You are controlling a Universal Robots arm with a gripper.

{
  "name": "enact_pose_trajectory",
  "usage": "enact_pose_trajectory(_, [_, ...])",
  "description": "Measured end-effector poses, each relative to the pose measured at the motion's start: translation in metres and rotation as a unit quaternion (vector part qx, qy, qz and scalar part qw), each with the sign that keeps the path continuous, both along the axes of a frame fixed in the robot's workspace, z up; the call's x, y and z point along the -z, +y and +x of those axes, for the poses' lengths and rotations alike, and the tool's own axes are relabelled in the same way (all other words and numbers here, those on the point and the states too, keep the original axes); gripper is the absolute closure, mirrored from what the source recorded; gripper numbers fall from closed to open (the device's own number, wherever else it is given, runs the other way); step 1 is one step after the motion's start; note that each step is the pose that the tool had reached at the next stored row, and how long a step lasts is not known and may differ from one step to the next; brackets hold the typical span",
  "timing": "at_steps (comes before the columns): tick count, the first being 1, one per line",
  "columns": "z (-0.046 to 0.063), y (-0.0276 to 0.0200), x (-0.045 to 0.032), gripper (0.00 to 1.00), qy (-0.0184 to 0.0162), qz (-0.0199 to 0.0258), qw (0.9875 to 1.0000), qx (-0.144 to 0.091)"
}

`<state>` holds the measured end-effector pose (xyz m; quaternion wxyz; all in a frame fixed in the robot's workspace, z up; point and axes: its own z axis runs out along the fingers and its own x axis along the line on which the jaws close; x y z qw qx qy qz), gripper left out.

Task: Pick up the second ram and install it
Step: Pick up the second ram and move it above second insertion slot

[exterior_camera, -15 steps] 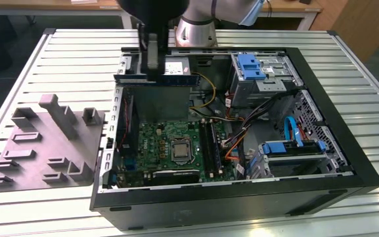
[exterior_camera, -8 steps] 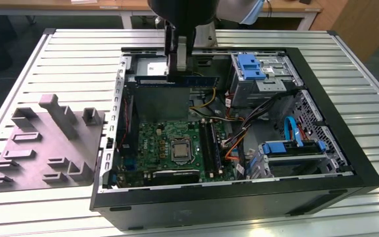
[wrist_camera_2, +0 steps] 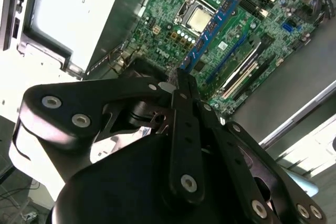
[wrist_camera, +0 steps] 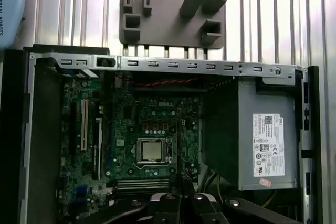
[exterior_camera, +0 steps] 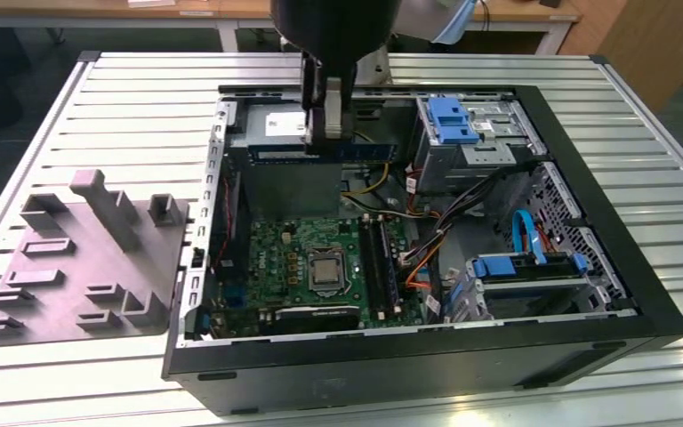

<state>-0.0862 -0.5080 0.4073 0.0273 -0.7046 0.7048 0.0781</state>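
the gripper point(exterior_camera: 324, 133) is hanging over the open pc case point(exterior_camera: 437, 342) with its jaws clamped on the second ram point(exterior_camera: 359, 151). it's pinching the flat faces around the middle of the stick, which i'm guessing is for balance, so neither end is drooping.

in the exterior view the stick is sitting level, long edge down, well above the motherboard point(exterior_camera: 294, 258) and roughly over where the grey power supply point(exterior_camera: 273, 124) is meeting the board. being up that high looks deliberate to me, since it's clearing the case wall and the cable mess point(exterior_camera: 419, 222) towards the exterior view's right.

in the second wrist view the ram point(wrist_camera_2: 210, 30) is sticking out from between the fingers point(wrist_camera_2: 185, 108) and passing beside the cpu socket point(wrist_camera_2: 199, 19), not touching anything. in the first wrist view it's showing edge-on as a thin dark line point(wrist_camera: 180, 140) above the gripper point(wrist_camera: 181, 192).

the ram slots point(exterior_camera: 372, 253) are lying beside the cpu, and the stick seems to be running crosswise to them right now, so i'd say it's carried in but not lined up or seated yet. can't tell whether a first stick is already sitting in there.

the grey fixture plate point(exterior_camera: 81, 267) is resting on the slatted table point(exterior_camera: 626, 107) just beside the case on the exterior view's left, probably parked there so pickups are close by.
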Motion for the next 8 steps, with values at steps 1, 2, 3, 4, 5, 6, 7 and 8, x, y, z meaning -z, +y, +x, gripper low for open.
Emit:
enact_pose_trajectory(1, [0.002,0.0001,0.0015,0.88,0.0000,0.0000,1.0000,0.000])
enact_pose_trajectory(2, [0.005,0.0002,0.0029,0.88,0.0000,0.0000,1.0000,0.000])
enact_pose_trajectory(3, [0.008,0.0004,0.0044,0.88,0.0000,0.0000,1.0000,0.000])
enact_pose_trajectory(4, [0.010,0.0007,0.0061,0.88,0.0000,0.0000,1.0000,0.000])
enact_pose_trajectory(5, [0.012,0.0008,0.0080,0.88,0.0000,0.0001,1.0000,0.000])
enact_pose_trajectory(6, [0.014,0.0010,0.0098,0.88,0.0000,0.0001,1.0000,0.000])
enact_pose_trajectory(7, [0.015,0.0012,0.0116,0.88,0.0000,0.0001,1.0000,0.000])
enact_pose_trajectory(8, [0.016,0.0013,0.0133,0.88,0.0000,0.0000,1.0000,0.000])
